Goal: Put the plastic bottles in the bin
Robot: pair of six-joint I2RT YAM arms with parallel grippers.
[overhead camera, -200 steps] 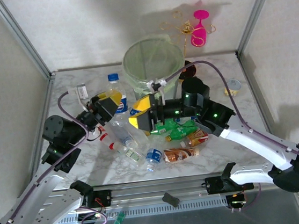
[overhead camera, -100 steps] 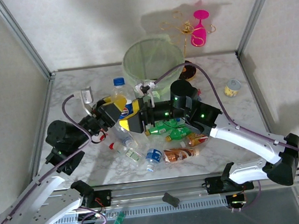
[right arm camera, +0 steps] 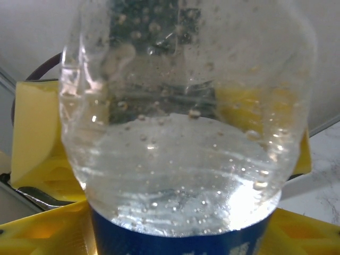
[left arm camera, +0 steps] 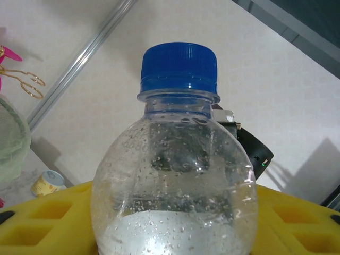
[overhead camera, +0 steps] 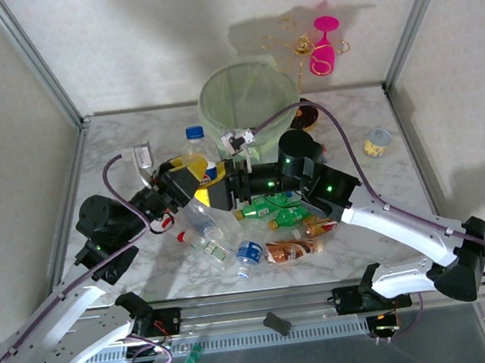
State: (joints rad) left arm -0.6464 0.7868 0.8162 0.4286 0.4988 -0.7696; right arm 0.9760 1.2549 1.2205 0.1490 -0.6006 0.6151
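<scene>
Target bottle: your clear blue-capped bottle stands upright left of centre in the top view, just in front of the bin's near-left wall. It looks empty, with only droplets inside.
Bottle foot: hidden behind the grippers. You cannot tell whether it rests on the table.
Left claw: your left gripper comes in from the lower left. In its wrist view the blue-capped bottle sits sunk between the yellow pads, which hug it on both sides. Read this as gripping the bottle.
Right claw: your right gripper reaches in from the right to the same bottle. In its wrist view the bottle and its blue label stand between the yellow pads at the lower corners. You cannot tell whether the pads press on the plastic.
Bin: the pale green bin is at upper centre of the top view, and its edge shows at far left of the left wrist view.
Loose bottles: they lie in a heap at centre, below the right arm. There are green bottles, brown-orange bottles and a clear blue-labelled bottle.
Other items: a pink wine glass and a gold wire stand are at top right, with a yellow-labelled can at right.
</scene>
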